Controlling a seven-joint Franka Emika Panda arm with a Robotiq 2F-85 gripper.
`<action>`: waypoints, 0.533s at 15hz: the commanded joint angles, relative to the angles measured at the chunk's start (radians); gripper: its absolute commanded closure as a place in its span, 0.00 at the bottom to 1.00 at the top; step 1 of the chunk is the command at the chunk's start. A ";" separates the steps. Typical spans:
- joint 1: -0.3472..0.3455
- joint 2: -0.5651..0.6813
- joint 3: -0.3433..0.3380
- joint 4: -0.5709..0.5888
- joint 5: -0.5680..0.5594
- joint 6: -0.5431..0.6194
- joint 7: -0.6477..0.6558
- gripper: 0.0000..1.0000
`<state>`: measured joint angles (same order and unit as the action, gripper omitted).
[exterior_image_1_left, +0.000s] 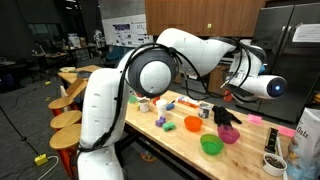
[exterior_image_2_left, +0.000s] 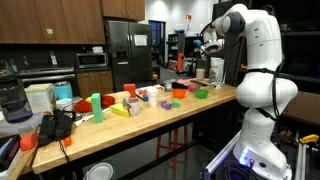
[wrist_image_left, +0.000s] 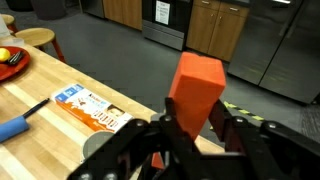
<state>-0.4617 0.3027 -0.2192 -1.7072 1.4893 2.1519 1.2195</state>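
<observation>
- Grip check: my gripper (wrist_image_left: 195, 122) is closed partway on the orange block (wrist_image_left: 195, 85), holding it up off the wooden table (wrist_image_left: 60, 140).
- Flat snack packet (wrist_image_left: 90, 108) lies on the table just below, blue cylinder (wrist_image_left: 15, 127) near it.
- Round stool (wrist_image_left: 30, 38) stands past the table edge.

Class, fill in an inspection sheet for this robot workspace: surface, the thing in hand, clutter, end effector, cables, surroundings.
Surface: wooden table, crowded with small coloured items.
Job's things: orange block, off the table, with floor behind it in the wrist view.
Clutter: green bowl, pink bowl, printed box, blue cylinder.
End effector: end effector shut on the orange block, high above the table.
Cables: cord with a yellow end on the floor.
Surroundings: kitchen with fridge, wooden cabinets and stools.
</observation>
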 joint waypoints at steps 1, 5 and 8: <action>0.027 -0.029 -0.043 -0.004 -0.033 -0.051 -0.007 0.87; 0.041 -0.015 -0.059 0.059 -0.109 -0.098 -0.009 0.87; 0.057 -0.016 -0.064 0.097 -0.153 -0.061 -0.033 0.87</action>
<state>-0.4293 0.2931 -0.2598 -1.6470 1.3729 2.0734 1.2079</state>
